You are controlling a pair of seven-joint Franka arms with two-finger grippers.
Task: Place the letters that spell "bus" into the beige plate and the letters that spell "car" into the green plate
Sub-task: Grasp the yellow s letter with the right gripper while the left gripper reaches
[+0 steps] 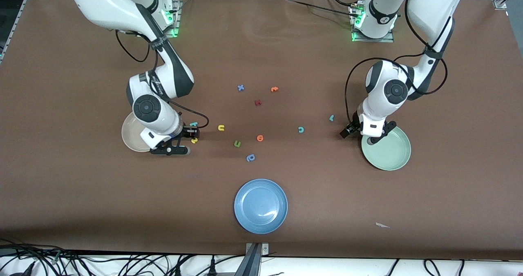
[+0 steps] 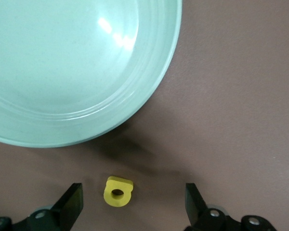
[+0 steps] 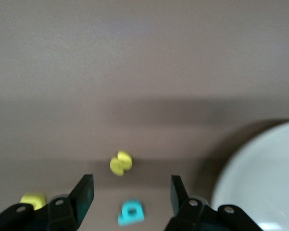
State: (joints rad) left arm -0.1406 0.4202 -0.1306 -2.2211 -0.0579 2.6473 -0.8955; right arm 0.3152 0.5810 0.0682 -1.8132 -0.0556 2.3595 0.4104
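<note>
Looking down from the front view, the right gripper (image 1: 192,134) hangs low over the table just beside the beige plate (image 1: 131,139), its arm hiding part of that plate, with the teal "b" (image 1: 193,124) and the yellow "s" (image 1: 194,140) right at its fingers. The yellow "u" (image 1: 221,127) lies near them toward the middle of the table, the teal "c" (image 1: 301,130) and the teal "r" (image 1: 331,118) lie between the middle and the green plate (image 1: 387,149), and the left gripper (image 1: 369,134) hangs over that plate's rim at the left arm's end of the table. A blue plate (image 1: 260,205) sits nearest the camera, and a green letter (image 1: 237,144), an orange letter (image 1: 260,138) and a blue rounded letter (image 1: 250,158) lie scattered mid-table. In the left wrist view, the left gripper (image 2: 134,202) stands with its fingers spread wide, and the yellow "a" (image 2: 118,191) lies on the table between them, touching neither, close beside the green plate (image 2: 154,91). In the right wrist view, the right gripper (image 3: 131,193) is parted with nothing clamped; the teal "b" (image 3: 131,212) lies between its fingers, the yellow "s" (image 3: 121,162) just past their tips, the yellow "u" (image 3: 32,199) outside one finger, and the beige plate (image 3: 250,183) at the edge.
</note>
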